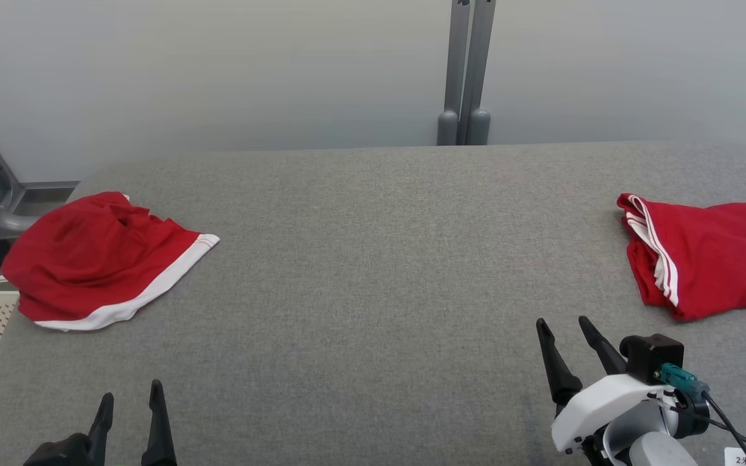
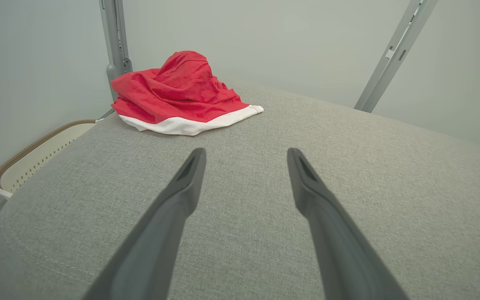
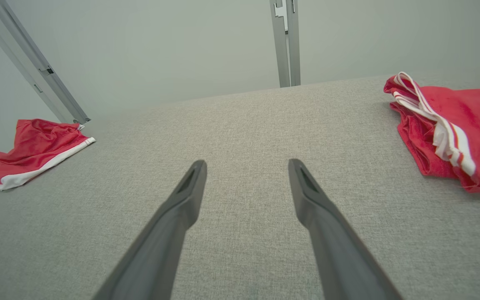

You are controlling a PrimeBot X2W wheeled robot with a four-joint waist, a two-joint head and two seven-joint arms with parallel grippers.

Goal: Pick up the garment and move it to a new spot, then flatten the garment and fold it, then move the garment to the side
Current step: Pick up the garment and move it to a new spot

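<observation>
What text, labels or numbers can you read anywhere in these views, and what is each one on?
"2米": white tag in the head view's lower right corner. It is small and cut off by the frame edge, so the reading is uncertain.
Red garment with white hem: no lettering visible.
Red garment with white stripes: no lettering visible.

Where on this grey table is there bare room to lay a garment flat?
The wide middle of the table is bare, bordered by the crumpled red garment at the left edge and the folded red garment at the right edge. Only those two edges are taken.
</observation>
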